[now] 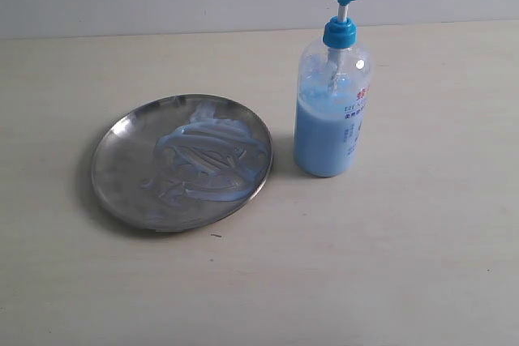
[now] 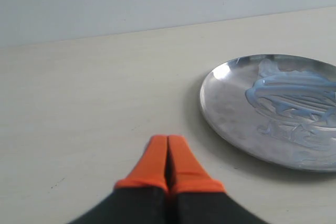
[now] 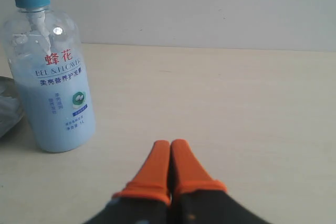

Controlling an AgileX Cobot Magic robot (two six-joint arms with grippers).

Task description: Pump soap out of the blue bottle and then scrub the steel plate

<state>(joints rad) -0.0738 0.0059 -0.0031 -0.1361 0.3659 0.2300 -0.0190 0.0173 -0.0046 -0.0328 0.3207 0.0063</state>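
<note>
Streaky pale-blue soap (image 1: 212,158) smears the steel plate (image 1: 113,139), lying flat on the pale table (image 1: 405,265) just left of the upright blue bottle (image 1: 328,131), not touching it. The left gripper (image 2: 168,141) near the plate and the right gripper (image 3: 170,145) near the bottle each have orange tips pressed together, empty; whether they touch the table is unclear.

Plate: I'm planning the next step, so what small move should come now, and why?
Probably bring the left gripper toward the plate to scrub: soap already streaks it, so the bottle likely needs no pumping, and the left gripper sits nearest, shut and empty like the right gripper.
</note>
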